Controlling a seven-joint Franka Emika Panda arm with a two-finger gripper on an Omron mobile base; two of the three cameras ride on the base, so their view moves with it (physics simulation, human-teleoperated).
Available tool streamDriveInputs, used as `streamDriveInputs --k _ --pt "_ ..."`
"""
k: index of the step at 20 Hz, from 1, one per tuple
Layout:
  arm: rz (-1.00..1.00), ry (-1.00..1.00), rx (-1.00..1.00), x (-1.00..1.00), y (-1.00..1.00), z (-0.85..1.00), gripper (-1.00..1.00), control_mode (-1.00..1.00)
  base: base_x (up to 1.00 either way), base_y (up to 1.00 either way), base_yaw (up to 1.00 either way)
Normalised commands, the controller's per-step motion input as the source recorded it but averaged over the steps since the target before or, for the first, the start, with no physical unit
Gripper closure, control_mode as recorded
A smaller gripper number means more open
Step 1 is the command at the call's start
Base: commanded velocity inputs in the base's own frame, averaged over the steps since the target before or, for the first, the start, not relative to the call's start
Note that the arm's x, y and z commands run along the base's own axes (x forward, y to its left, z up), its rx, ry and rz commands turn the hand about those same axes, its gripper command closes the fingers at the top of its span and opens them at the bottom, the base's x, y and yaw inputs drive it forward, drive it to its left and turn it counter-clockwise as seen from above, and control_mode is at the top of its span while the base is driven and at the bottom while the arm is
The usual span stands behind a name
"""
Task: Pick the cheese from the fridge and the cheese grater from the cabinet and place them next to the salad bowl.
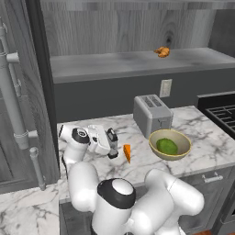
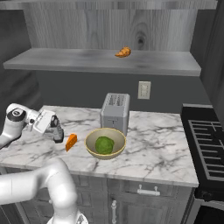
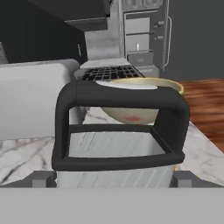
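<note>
The cheese grater, a metal box with a black handle, stands upright on the marble counter between the fingers of my gripper. The jaws are open and flank its sides. In the left base view the grater is just left of the cheese, a small orange wedge lying on the counter. The salad bowl with green contents sits right of the cheese. From the right base view, my gripper, the cheese and the bowl line up left to right. The cabinet shelf runs above.
A silver toaster stands behind the bowl against the wall. An orange-brown croissant lies on the cabinet shelf. A black stove borders the counter on the right. A tall grey door with a long handle stands at the left.
</note>
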Motion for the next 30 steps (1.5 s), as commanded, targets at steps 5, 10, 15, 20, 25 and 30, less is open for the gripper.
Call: streamDriveInputs --k 5,10,15,20,25,30 --pt "0.0 0.02 0.0 -0.09 0.0 0.01 -1.0 -1.0 0.0 0.0 0.0" --pt "0.06 0.06 0.0 -0.05 -0.11 0.0 -1.0 -1.0 0.0 0.0 0.0" --pt "0.13 0.08 0.0 -0.03 -0.13 0.0 -1.0 -1.0 0.0 0.0 0.0" --pt "0.24 0.04 0.0 -0.11 -0.08 -0.11 -1.0 -1.0 0.0 0.0 0.0" --pt "0.28 0.03 0.01 -0.21 -0.11 -0.04 -1.0 -1.0 0.0 0.0 0.0" --pt "0.27 0.04 0.02 -0.24 -0.11 -0.1 -1.0 -1.0 0.0 0.0 0.0"
